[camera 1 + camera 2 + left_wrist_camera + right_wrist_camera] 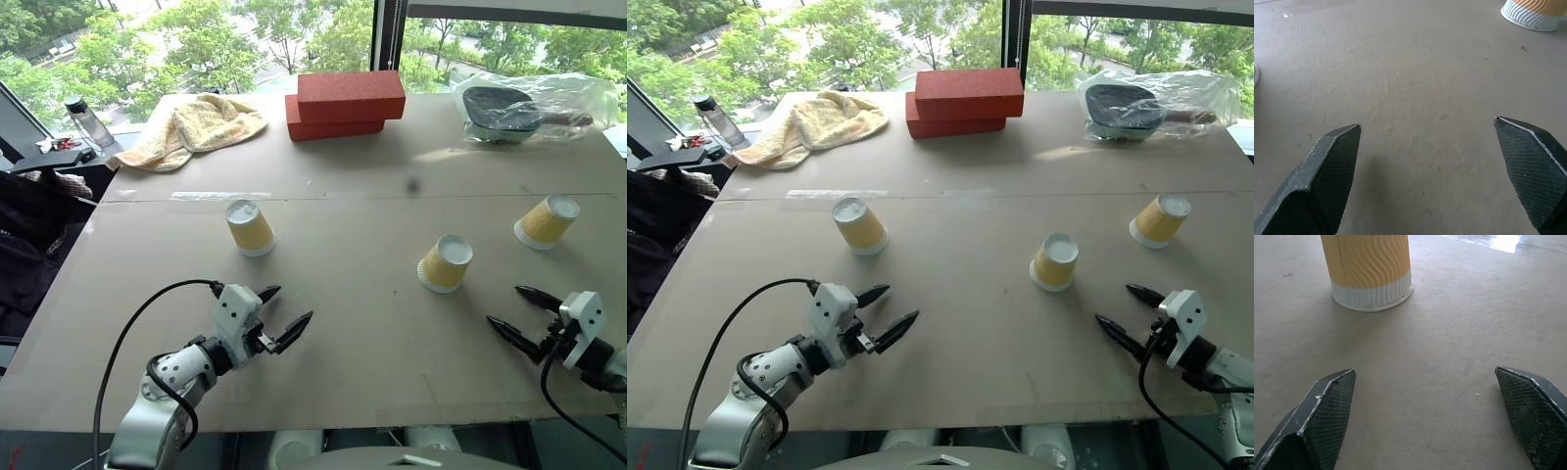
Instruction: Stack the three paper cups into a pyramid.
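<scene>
**Yellow cups scattered, both claws empty**

Yellow-orange ribbed paper cups, three of them, stand upside down and well apart on the beige counter (333,176), none stacked. The left cup (250,227) sits toward the robot's left, the middle cup (446,263) stands right of centre, and the right cup (547,221) stands farther back near the right edge.

Over the near part of the counter, the left claw (284,318) has its black fingers spread apart with nothing between them, short of the left cup. The right claw (519,313) is likewise wide apart and empty, just in front of the middle cup and to its right.

At the far side lie a crumpled yellow towel (196,127), two stacked red bricks (345,104) and a clear plastic bag (534,106) with a dark object inside. A bottle (86,122) stands beyond the left corner.
</scene>
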Robot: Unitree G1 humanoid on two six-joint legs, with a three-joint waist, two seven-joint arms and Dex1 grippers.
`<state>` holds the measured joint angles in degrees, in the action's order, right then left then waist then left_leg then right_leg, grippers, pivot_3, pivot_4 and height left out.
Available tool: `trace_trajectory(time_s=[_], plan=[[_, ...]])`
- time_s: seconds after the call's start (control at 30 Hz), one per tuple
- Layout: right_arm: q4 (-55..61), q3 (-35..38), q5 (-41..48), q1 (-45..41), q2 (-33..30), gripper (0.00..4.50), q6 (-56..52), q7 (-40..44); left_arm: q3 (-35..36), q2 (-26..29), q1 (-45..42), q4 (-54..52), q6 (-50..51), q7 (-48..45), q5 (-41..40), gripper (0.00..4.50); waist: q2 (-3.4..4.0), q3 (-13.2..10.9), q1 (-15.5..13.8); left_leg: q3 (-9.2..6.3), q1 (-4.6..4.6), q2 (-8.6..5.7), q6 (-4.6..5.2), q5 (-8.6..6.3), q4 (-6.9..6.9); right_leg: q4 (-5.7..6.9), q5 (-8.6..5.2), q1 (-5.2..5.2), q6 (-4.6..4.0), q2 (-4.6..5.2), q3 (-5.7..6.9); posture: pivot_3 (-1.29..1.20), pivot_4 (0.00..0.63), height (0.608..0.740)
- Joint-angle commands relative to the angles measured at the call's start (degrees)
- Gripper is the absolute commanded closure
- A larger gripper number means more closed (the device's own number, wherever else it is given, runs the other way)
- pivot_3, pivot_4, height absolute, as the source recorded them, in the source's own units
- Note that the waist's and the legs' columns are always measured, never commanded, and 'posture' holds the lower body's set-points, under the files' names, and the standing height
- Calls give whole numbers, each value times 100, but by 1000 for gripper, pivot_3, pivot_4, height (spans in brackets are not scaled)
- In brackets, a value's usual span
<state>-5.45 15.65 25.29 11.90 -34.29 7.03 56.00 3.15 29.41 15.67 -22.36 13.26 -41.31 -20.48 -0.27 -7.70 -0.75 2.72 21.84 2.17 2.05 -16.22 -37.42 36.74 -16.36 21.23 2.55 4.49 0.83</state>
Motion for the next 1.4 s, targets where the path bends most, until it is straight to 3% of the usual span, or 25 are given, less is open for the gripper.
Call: trace_trajectory(time_s=[0.03,0.2,0.47,0.67,0.97,1.13,1.4], plan=[[586,-58,155,-209,43,0,-169,-72,167,410,-248,-178,-71,-713,-412,22,0,-5,9,1,-3,1,0,0,0,3,3,0,6,-2,-2,0,150,740],[1101,-338,232,-598,142,0,-550,-161,516,1006,-797,-264,481,-1582,-1494,22,3,-10,9,-2,-4,8,-14,9,-4,15,3,7,5,-40,-6,0,150,740],[1418,-608,460,-1209,325,0,-1139,-305,925,1799,-1542,-271,1092,-2389,-2369,22,-12,-27,3,1,14,4,-17,11,-4,20,7,26,13,-47,-3,0,150,740],[1488,-774,471,-1439,355,0,-1299,-244,956,2396,-1725,-288,1230,-2948,-2340,22,-13,-42,12,5,18,4,-19,12,-4,21,6,35,14,-57,0,0,150,740],[1364,-912,299,-1501,421,0,-1159,-210,1006,2733,-2201,-249,1258,-3272,-2325,22,-19,-49,8,6,15,5,-21,13,-5,31,6,36,14,-67,-5,0,150,740],[1330,-913,232,-1480,492,2191,-1045,-253,973,2848,-2316,-214,1248,-3388,-2256,0,-21,-51,8,6,15,7,-22,14,-5,32,6,38,14,-76,-6,0,150,740],[1395,-1094,162,-1653,566,2282,-1106,-319,1075,2859,-2561,-272,1462,-3446,-2562,0,-25,-54,14,5,13,8,-25,16,-11,45,6,39,14,-79,-8,0,150,740]])
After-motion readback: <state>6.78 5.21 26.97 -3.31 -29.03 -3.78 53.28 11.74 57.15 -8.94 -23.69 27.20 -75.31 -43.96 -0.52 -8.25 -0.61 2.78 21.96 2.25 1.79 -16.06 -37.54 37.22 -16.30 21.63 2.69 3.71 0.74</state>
